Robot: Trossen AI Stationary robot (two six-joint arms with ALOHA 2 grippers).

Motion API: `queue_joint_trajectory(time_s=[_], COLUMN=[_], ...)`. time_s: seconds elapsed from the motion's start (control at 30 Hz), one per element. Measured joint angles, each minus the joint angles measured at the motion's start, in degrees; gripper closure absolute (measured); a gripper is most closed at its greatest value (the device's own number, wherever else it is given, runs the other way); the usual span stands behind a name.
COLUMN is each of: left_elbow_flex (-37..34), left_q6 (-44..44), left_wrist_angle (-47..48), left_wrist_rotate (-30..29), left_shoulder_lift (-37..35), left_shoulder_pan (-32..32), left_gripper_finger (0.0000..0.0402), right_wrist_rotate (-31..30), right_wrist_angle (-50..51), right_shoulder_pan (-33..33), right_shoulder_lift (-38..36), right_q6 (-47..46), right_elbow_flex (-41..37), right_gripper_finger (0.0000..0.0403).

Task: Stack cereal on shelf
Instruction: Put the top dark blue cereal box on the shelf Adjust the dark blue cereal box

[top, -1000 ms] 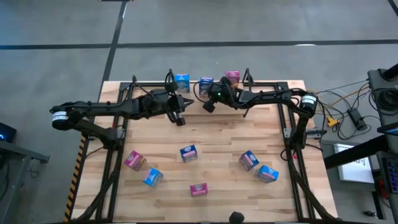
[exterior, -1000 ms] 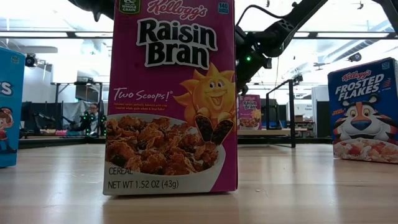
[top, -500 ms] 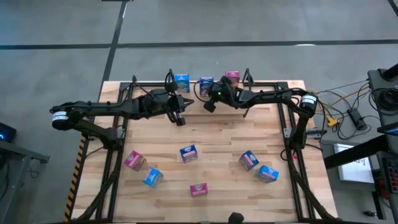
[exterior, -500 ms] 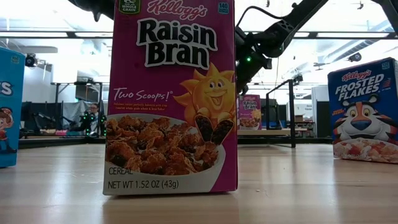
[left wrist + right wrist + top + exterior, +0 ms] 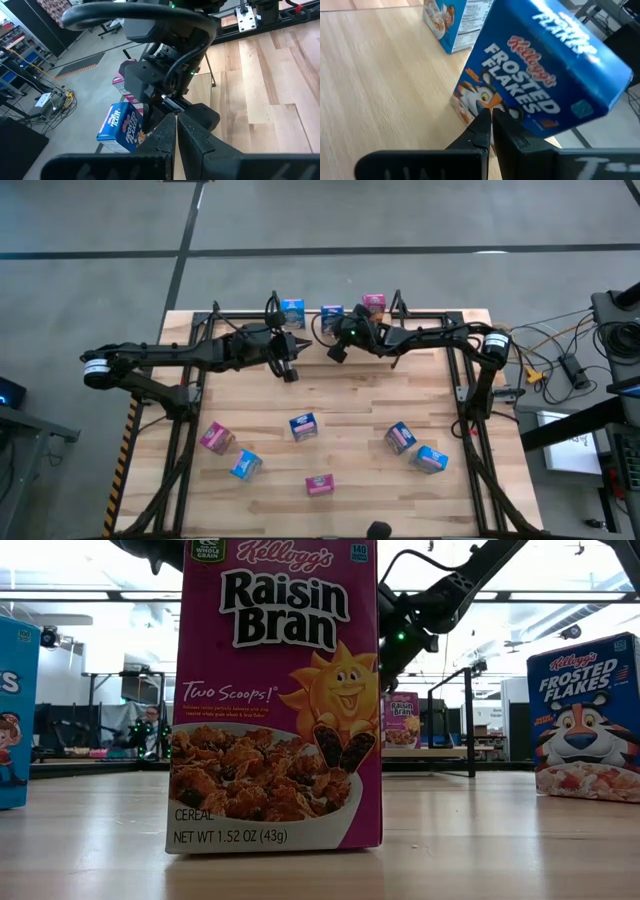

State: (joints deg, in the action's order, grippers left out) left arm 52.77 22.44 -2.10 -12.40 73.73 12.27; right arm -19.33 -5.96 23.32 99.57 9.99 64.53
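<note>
While both arms hang over the table's far edge:
right gripper: clenched, empty, tips at a tilted glossy blue cereal box
left gripper: clenched, empty
table: pale wood planks

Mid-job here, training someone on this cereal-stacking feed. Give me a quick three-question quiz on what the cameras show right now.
1. True or false: both the left gripper and the right gripper are shut and hold nothing.
2. How many cereal boxes lie on the open front part of the table in the high view?
A) three B) six C) eight
3. Fill in: in the low view, the large pink box nearest the camera reads Raisin ____.

Key: 1 true; 2 B; 3 Bran.
</note>
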Motion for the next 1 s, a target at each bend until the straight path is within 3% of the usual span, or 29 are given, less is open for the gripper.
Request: queue_joint_trajectory(time_s=[0.63,1.0], left_elbow_flex=[0.00,0.02], left_q6=[-0.31,-2.40], left_wrist_angle=[-0.05,-5.16], left_wrist_rotate=[0.00,0.00], left_shoulder_lift=[0.00,0.13], left_shoulder_pan=[0.00,0.00], left_gripper_finger=[0.0401,0.0395], right_wrist_rotate=[0.35,5.02], right_wrist_angle=[-1.55,11.54], right_shoulder_pan=[1.74,-2.20], right_shoulder_lift=[0.00,-6.09], right_q6=[2.00,1.13], right_elbow_flex=[-0.09,-0.12], right_gripper_finger=[0.0394,0.0394])
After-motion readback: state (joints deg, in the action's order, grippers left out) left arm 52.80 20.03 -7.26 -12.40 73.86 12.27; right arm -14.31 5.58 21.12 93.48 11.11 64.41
